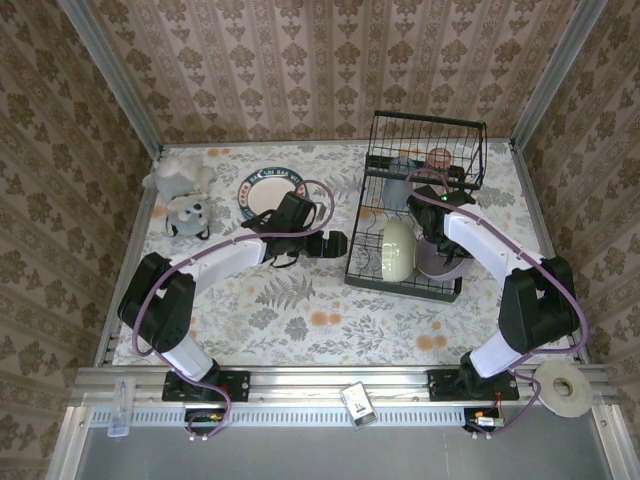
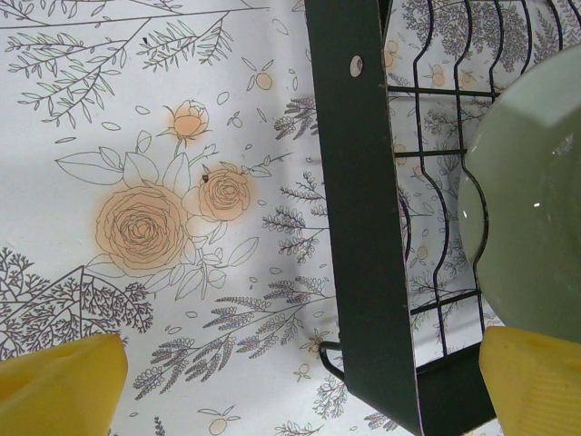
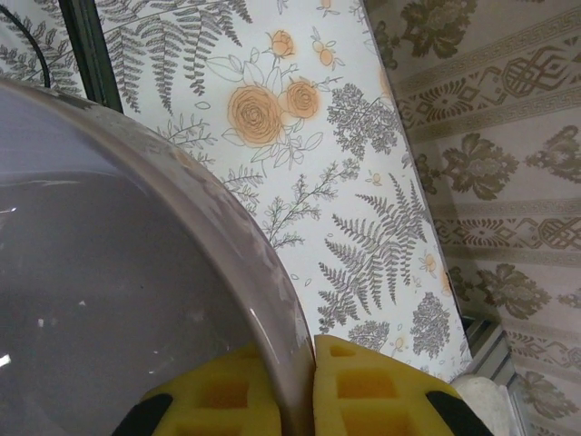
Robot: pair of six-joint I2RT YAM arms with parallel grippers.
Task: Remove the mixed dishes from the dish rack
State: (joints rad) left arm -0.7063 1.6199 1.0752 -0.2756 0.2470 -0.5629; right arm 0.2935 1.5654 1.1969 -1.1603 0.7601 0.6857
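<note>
The dish rack (image 1: 372,262) stands on the right half of the flowered table (image 1: 300,320), its raised upper shelf toward the far wall. On the lower tier a pale green bowl (image 1: 397,250) stands on edge between the wires. Just to its right, at the near right corner of the rack, is the lavender bowl (image 3: 109,272), partly under the right arm. The right gripper (image 3: 304,363) has its yellow pads pressed together on that bowl's rim, one inside the bowl and one outside. I can't tell whether the bowl rests on the wires or is clear of them. Up on the shelf there's a bluish cup (image 1: 401,170) and a pink cup (image 1: 440,157) side by side.

The left gripper (image 2: 295,389) hangs low at the rack's left side with its fingers (image 2: 59,386) spread wide apart and nothing between them but the rack's dark frame bar and the tablecloth. The green bowl is just beyond it.

A plate with a teal patterned rim (image 1: 272,190) lies face up on the table left of the rack, near the far edge. Further left sit a grey plush toy (image 1: 187,213) and a white plush (image 1: 177,170).
</note>
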